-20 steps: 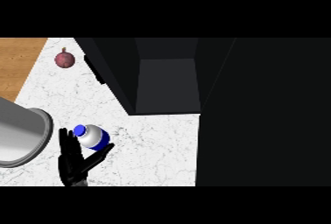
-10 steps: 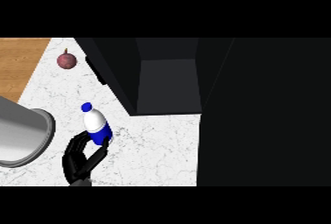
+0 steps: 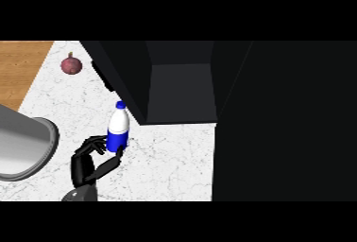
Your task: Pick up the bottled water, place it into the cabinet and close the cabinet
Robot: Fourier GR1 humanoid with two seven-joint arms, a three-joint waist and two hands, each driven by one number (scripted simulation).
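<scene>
Item: bottled water (image 3: 117, 130), white body, blue label and blue cap. It is being held off the counter (image 3: 164, 163) by the left hand (image 3: 87, 163), which is coming in from the lower left edge. The fingers are curling round the labelled lower half from the left, and the thumb is pressing in from below right.

Position: the bottle is lying just up and right of the palm. Its long axis is running nearly straight up the view, with the cap leading and tipping slightly right. The cap is sitting just beside the lower left corner of the cabinet (image 3: 182, 92), not touching it. The grey open interior is lying further up and right of the cap, so the coming move is looking like a carry in that direction.

Other hand: the right hand is not showing (the left is the only candidate for the placing).

Change: against the earlier pictures, the bottle is showing longer and higher in the view and nearer the cabinet. The hand has risen with it.

Also present: a grey pot (image 3: 21, 151) at the left edge, near the hand, and a reddish round fruit (image 3: 71, 65) well apart at upper left. A tall black panel (image 3: 286, 123) is standing at the right (door or wall, cannot tell).
</scene>
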